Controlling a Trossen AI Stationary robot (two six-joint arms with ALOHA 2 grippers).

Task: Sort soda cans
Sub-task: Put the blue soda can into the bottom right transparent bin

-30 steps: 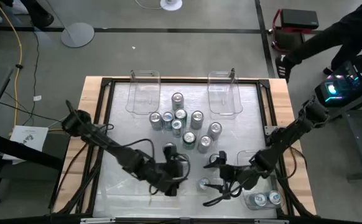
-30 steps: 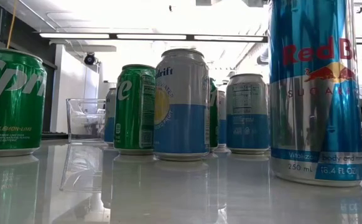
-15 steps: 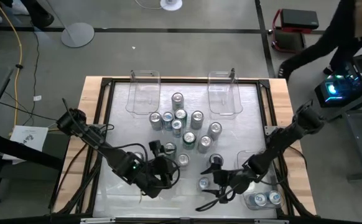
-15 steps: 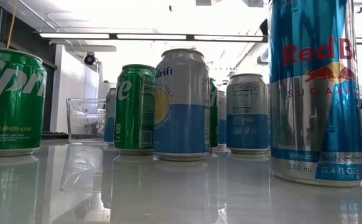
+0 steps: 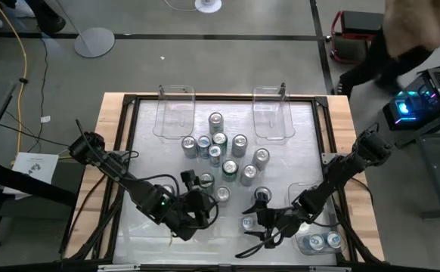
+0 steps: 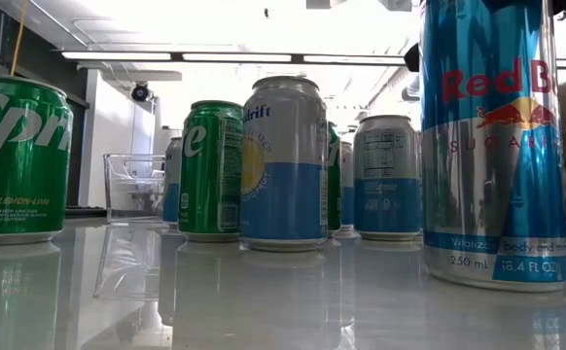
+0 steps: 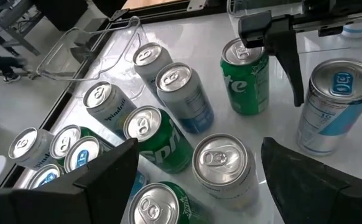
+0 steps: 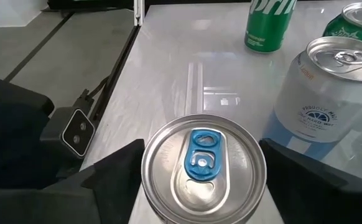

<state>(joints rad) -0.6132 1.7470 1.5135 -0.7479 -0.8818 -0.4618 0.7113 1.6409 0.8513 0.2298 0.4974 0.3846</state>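
I have the right gripper point(image 8: 199, 180) straddling the blue-tab can point(image 8: 203, 167) near the table's front, fingers apart, not clamped, lined up to grab. Left gripper point(image 7: 196, 171) waits open over the soda cans point(image 5: 221, 155) mid-table.

Glossy white table point(image 5: 144, 151), clustered soda cans point(image 5: 218, 148), two clear bins point(image 5: 175, 113) at far edge
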